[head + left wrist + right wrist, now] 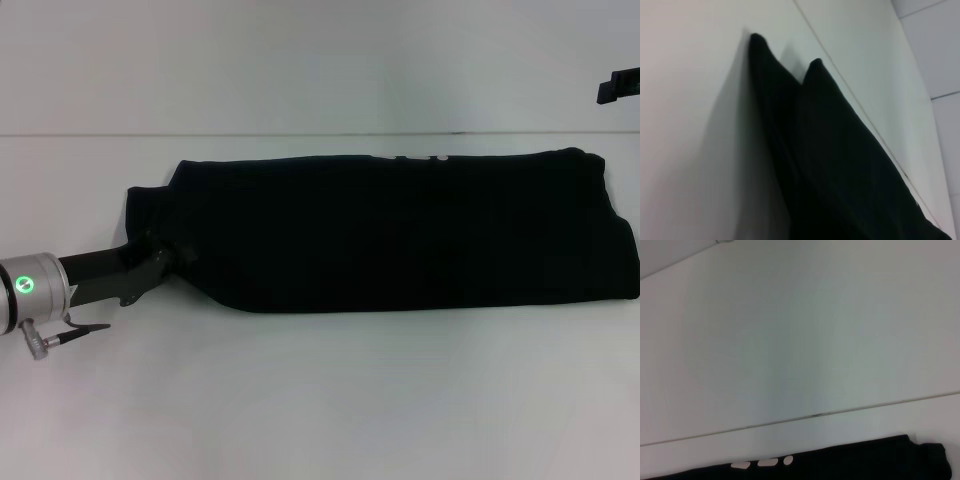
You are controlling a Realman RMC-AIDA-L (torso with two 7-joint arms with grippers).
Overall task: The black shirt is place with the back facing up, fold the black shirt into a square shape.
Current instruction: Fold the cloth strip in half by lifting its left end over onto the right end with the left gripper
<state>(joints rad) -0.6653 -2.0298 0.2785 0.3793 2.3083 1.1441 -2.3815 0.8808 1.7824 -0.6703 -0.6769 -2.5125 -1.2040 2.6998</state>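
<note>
Bare lab-like test bench: plain white table (320, 400), blank white wall (300, 60).

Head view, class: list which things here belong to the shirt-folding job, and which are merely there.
Belongs to the job:
- black shirt, folded into a long band
- left gripper, at the shirt's left end

Merely there:
- white table
- right gripper, raised at the far right edge, away from the shirt

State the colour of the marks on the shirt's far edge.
White, on the black shirt; the marks show best in the right wrist view.

Black shirt (400, 235): soft matt cloth. Table (320, 400): smooth white, slight sheen.
</note>
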